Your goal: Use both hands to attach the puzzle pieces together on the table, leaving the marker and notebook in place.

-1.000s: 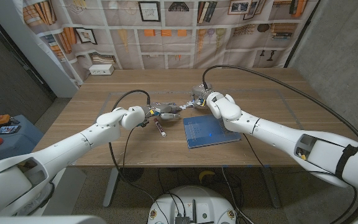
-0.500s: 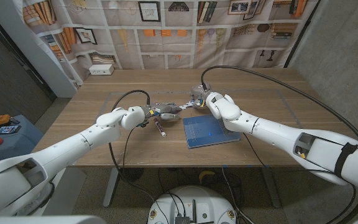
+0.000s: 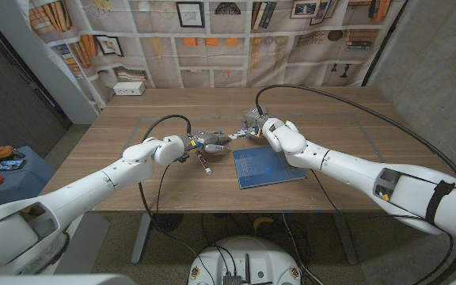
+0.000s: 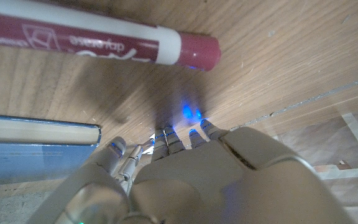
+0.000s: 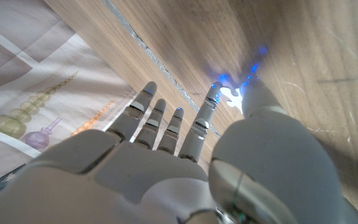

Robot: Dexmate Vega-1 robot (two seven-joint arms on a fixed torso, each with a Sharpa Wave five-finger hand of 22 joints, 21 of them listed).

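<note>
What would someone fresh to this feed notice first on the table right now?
First, the two white arms meeting at mid-table, the left hand and right hand close together over the small pale puzzle pieces. Next, the blue notebook lying just in front of the right hand. The dark red marker lies on the wood beside the notebook, nearer the left hand, and looms large in the left wrist view.

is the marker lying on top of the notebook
No, in the head view the marker lies on the bare wooden table, off the left edge of the blue notebook.
</note>
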